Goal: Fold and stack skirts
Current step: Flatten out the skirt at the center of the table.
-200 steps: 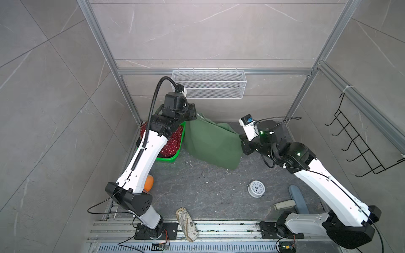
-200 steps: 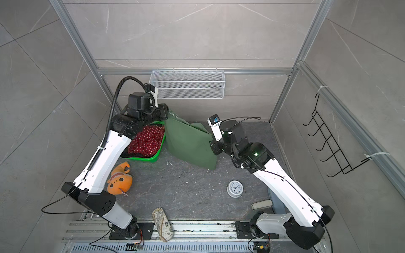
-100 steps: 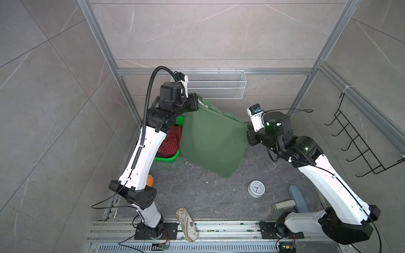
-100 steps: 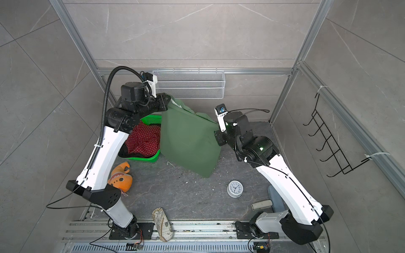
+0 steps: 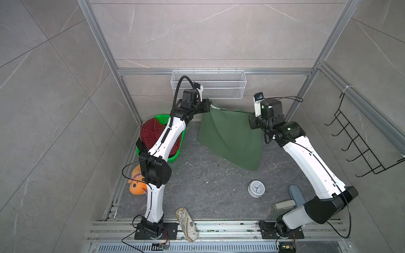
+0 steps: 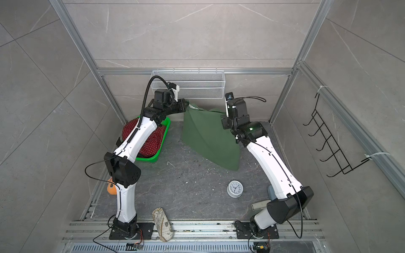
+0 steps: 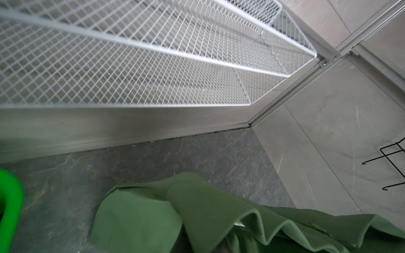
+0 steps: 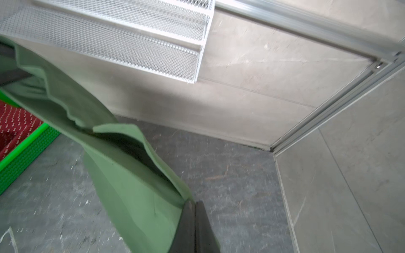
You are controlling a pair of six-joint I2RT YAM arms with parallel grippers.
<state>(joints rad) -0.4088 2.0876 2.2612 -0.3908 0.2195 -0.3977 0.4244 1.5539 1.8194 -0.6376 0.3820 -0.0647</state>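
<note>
1. Raised at the far middle of the table (image 5: 208,197) in both top views: dark green skirt (image 5: 230,135), stretched by its top edge between the two arms and draping down toward the near right.
2. Pinched shut on the far-left top corner of that cloth, just in front of the white mesh shelf (image 5: 208,87): left gripper (image 5: 208,105). Fingertips buried under green folds in the left wrist view.
3. Clamped on the right end of the same top edge: right gripper (image 8: 194,207), dark fingers (image 8: 188,227) pressed together with cloth trapped between them, plain in the right wrist view.
4. Lower tip of the garment down close to the table; touching or not, cannot tell.
5. Bunched inside the bright green basket (image 5: 163,117) at the far left, partly behind the left arm: red polka-dot skirt (image 5: 151,133).
6. Lying elsewhere: orange plush toy (image 5: 137,184) at the near left, alarm clock (image 5: 256,188) right of centre, patterned fabric item (image 5: 186,221) at the near edge.
7. Fixed to the right wall: black wire rack (image 5: 361,142).
</note>
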